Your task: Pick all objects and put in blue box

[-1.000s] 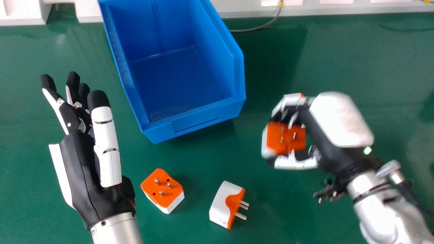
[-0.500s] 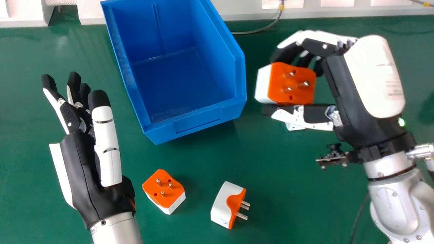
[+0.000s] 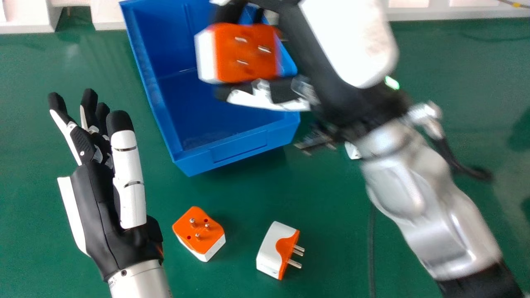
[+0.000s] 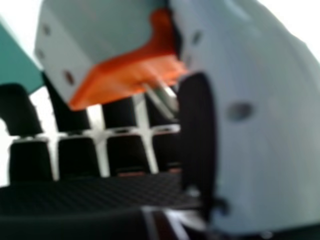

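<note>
In the head view my right hand [image 3: 331,62] is above the blue box [image 3: 236,145], curled round an orange and white plug adapter [image 3: 248,51] whose pins face up. The right hand view shows the same adapter [image 4: 120,75] between the fingers and thumb of my right hand [image 4: 265,125]. Two more adapters lie on the green table: one with pins up [image 3: 198,231], one on its side [image 3: 275,250] with pins pointing right. A white piece of another object [image 3: 352,150] peeks out beside my right wrist. My left hand [image 3: 103,207] stays at the left with straight fingers.
The green table [image 3: 232,190] runs under everything, with white fixtures [image 3: 455,10] along its far edge. A dark cable [image 3: 371,248] runs down beside the right forearm. The box's front wall faces the two loose adapters.
My right hand has swung up from the table and then left over the box, carrying the adapter. The left hand and the two front adapters have stayed put.
</note>
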Action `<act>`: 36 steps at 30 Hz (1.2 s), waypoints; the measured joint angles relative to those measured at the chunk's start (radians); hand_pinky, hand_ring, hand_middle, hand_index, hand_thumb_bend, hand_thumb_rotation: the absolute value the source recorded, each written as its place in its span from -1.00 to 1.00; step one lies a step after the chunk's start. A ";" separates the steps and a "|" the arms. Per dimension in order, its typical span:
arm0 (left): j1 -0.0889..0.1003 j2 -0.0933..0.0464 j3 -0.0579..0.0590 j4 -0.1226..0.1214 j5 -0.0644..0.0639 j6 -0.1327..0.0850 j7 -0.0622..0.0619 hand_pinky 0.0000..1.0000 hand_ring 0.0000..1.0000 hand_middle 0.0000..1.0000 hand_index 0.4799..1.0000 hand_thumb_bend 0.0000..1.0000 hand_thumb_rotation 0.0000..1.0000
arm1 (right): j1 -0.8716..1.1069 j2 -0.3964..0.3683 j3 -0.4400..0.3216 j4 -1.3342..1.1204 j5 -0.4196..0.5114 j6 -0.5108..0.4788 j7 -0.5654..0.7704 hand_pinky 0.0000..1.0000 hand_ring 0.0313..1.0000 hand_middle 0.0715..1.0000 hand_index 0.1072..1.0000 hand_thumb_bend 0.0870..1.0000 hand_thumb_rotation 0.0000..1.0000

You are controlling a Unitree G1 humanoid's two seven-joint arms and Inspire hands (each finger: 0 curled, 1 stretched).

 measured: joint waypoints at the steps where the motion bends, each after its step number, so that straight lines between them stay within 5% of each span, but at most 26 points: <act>1: -0.001 0.000 -0.001 0.005 0.000 0.000 -0.001 0.89 0.95 0.95 0.88 0.07 0.50 | -0.053 0.012 0.019 0.087 -0.015 -0.002 -0.016 -0.37 -0.18 -0.09 -0.06 -0.11 -1.00; 10: -0.009 0.001 -0.005 0.015 0.012 0.001 -0.002 0.89 0.95 0.96 0.89 0.10 0.55 | -0.374 0.082 0.168 0.748 -0.154 -0.009 -0.260 -0.36 -0.10 0.00 -0.15 -0.11 -1.00; 16: -0.010 0.001 -0.004 0.015 0.015 0.001 0.000 0.88 0.95 0.96 0.90 0.10 0.57 | -0.442 0.096 0.222 0.909 -0.163 0.023 -0.325 -0.33 -0.07 0.02 -0.17 -0.11 -1.00; 18: -0.010 0.001 -0.005 0.015 0.016 0.001 -0.001 0.89 0.96 0.97 0.91 0.10 0.58 | -0.445 0.096 0.248 0.907 -0.193 0.095 -0.325 0.28 0.52 0.64 0.33 0.44 -1.00; 21: -0.010 0.001 -0.005 0.015 0.014 0.001 -0.002 0.90 0.96 0.97 0.93 0.11 0.58 | -0.444 0.091 0.268 0.890 -0.201 0.166 -0.320 0.58 0.84 0.93 0.57 0.68 -0.90; 36: -0.011 0.001 -0.006 0.015 0.015 0.001 -0.002 0.88 0.95 0.97 0.91 0.11 0.57 | -0.443 0.075 0.288 0.779 -0.194 0.267 -0.323 0.80 0.92 0.97 0.58 0.71 -0.68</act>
